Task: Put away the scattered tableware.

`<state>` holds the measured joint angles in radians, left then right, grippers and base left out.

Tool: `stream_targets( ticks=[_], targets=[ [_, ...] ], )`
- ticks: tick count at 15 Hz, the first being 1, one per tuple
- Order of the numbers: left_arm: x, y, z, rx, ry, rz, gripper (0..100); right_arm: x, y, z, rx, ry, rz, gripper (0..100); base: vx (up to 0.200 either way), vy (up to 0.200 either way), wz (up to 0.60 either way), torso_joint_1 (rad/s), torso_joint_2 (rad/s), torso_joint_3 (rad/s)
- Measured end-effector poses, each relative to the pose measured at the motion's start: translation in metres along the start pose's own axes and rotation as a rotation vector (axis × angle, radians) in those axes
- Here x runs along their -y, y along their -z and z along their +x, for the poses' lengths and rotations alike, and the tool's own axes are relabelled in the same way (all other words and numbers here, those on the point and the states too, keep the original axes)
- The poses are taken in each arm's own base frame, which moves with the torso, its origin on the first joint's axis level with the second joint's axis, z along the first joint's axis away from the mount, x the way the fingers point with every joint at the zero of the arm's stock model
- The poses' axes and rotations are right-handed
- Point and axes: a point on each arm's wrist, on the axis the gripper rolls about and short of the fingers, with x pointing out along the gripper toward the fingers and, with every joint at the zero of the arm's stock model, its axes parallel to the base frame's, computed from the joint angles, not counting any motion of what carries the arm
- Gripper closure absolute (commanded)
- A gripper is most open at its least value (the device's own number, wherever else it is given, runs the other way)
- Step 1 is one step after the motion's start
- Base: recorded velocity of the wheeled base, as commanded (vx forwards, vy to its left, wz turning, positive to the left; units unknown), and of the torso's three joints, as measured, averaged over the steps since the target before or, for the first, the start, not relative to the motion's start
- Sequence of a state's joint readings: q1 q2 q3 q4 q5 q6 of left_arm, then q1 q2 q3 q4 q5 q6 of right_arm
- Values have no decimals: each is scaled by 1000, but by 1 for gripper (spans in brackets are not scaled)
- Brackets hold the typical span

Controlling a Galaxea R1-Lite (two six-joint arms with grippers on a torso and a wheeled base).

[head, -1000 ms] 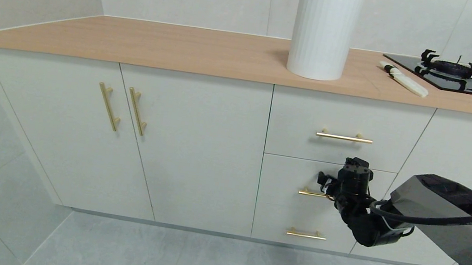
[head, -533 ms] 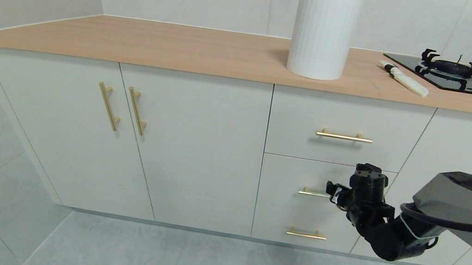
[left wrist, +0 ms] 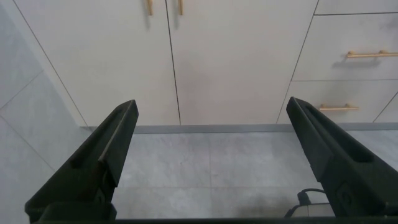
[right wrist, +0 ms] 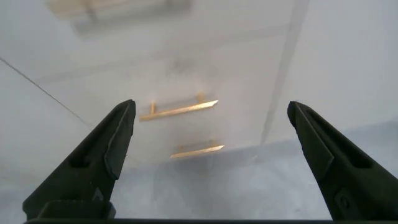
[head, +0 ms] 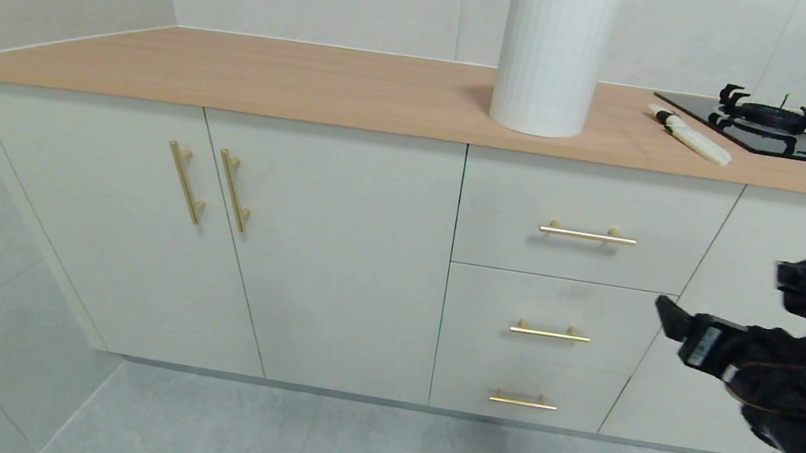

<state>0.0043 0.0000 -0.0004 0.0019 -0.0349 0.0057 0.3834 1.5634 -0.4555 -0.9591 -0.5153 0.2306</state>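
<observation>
Right end effector [head: 720,287] has left the drawer handle [head: 549,331], now blurred.

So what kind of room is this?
Most likely a kitchen: there's a gas stove on a wooden counter, with cupboards and drawers underneath.

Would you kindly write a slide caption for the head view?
Open right pincer hovers before closed drawers; a pale utensil and white ribbed canister sit on the wooden counter.
</observation>
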Motion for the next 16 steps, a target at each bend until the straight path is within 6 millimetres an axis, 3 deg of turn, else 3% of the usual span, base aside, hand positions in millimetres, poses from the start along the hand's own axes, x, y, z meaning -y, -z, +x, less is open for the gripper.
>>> stream_targets(
  ticks=[4,8,13,16],
  targets=[
    [0,0,0,0,0,0,0,51,-20,-89,111,57,-53,0,0,0,0,0,0,0],
    [0,0,0,0,0,0,0,100,-15,-155,119,226,-120,0,0,0,0,0,0,0],
    [0,0,0,0,0,0,0,131,7,-235,152,354,-160,0,0,0,0,0,0,0],
    [0,0,0,0,0,0,0,136,21,-260,238,411,-128,0,0,0,0,0,0,0]
  ],
)
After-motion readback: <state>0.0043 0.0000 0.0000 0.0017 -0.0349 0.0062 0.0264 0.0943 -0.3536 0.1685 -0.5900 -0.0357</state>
